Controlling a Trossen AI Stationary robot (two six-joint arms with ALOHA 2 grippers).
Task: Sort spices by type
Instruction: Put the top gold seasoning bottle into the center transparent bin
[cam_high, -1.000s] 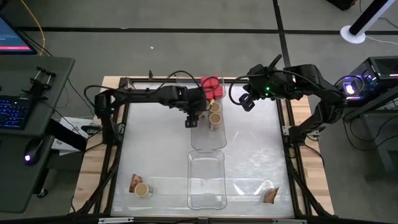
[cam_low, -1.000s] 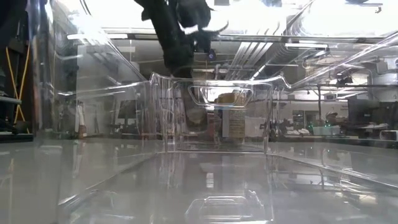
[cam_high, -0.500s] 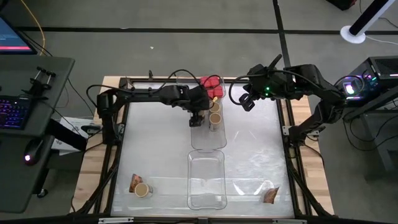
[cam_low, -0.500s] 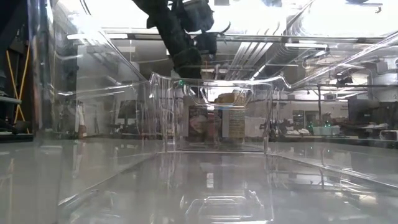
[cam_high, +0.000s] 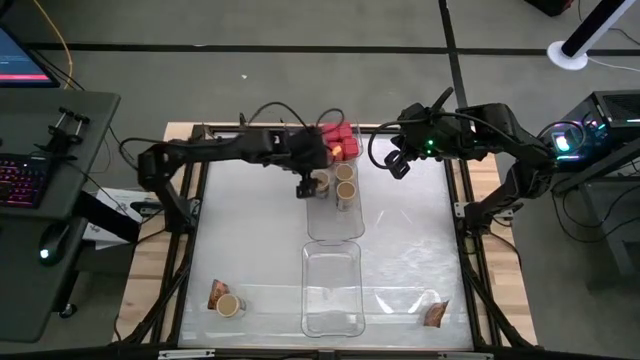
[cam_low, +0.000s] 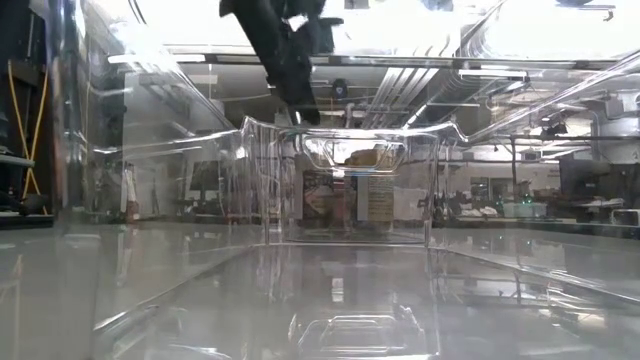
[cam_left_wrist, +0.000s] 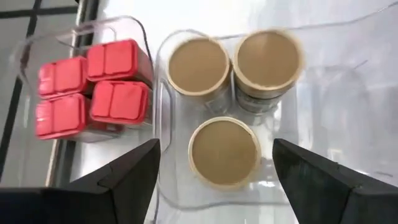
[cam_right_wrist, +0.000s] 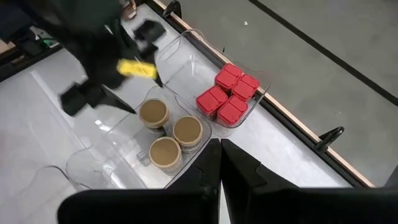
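High view shows me the left gripper (cam_high: 308, 184) hovering with its fingers spread and empty over the far clear tray (cam_high: 334, 222), where three round jars (cam_left_wrist: 224, 152) sit together, right beside the smaller tray (cam_left_wrist: 142, 32) holding four red boxy containers (cam_left_wrist: 93, 87). My right gripper (cam_high: 396, 164) waits off the far right of those trays, fingers pressed together, while one more jar (cam_high: 229, 305) and a packet (cam_high: 216, 294) lie at the near left corner and another packet (cam_high: 434, 314) at the near right.
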